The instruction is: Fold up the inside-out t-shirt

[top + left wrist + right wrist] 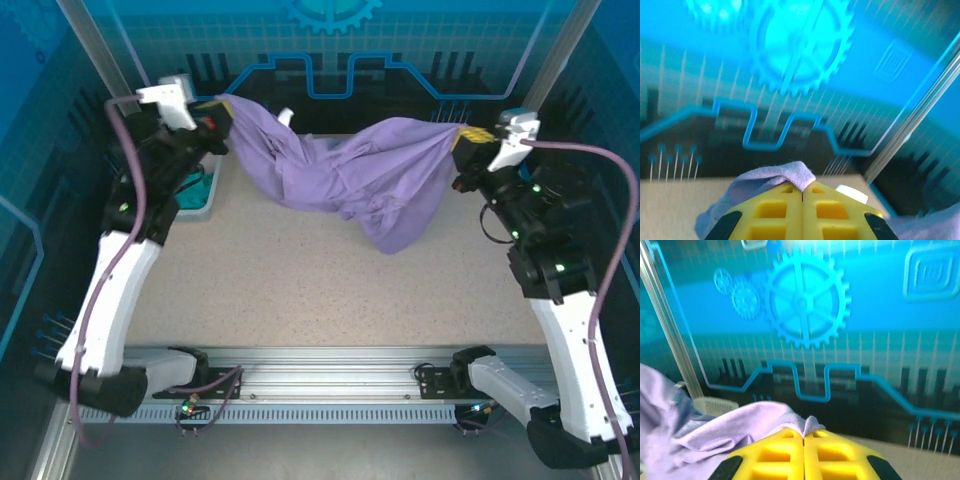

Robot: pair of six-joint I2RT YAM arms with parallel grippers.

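While left pincer, right pincer clamp shut on t-shirt edges, top view adds it sagging between them.

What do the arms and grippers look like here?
The left arm and right arm have white shells with black joints and bases, and a purplish cable looping along each. Green lights glow on the right arm. White camera blocks sit at the wrists. The left gripper and right gripper have yellow fingers with square recesses and black sides.
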